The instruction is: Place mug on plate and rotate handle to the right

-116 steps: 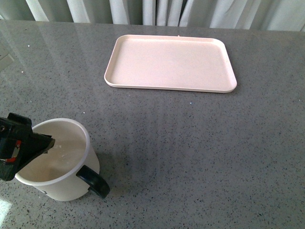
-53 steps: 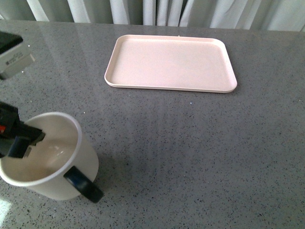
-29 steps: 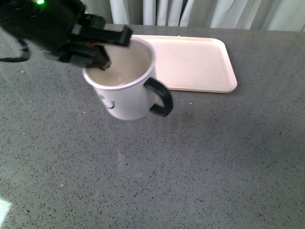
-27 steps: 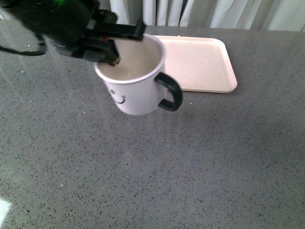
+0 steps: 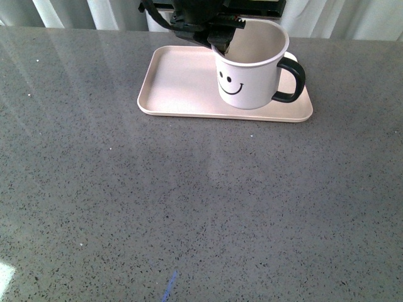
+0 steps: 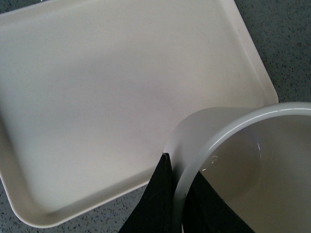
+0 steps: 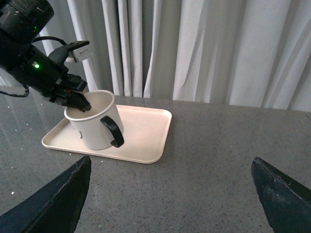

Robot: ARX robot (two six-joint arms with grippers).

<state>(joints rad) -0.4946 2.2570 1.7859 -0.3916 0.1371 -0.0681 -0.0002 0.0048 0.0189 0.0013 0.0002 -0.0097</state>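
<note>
Grey countertop: upright mug over plate, handle pointing right.

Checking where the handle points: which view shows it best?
The front view: the handle shows as a full loop pointing right. The right wrist view shows it smaller; the left wrist view shows the mug but no handle.

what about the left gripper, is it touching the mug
Touching. The left wrist view shows the left gripper with one black finger outside the rim of the mug and one inside, pinching the wall with no gap.
</note>
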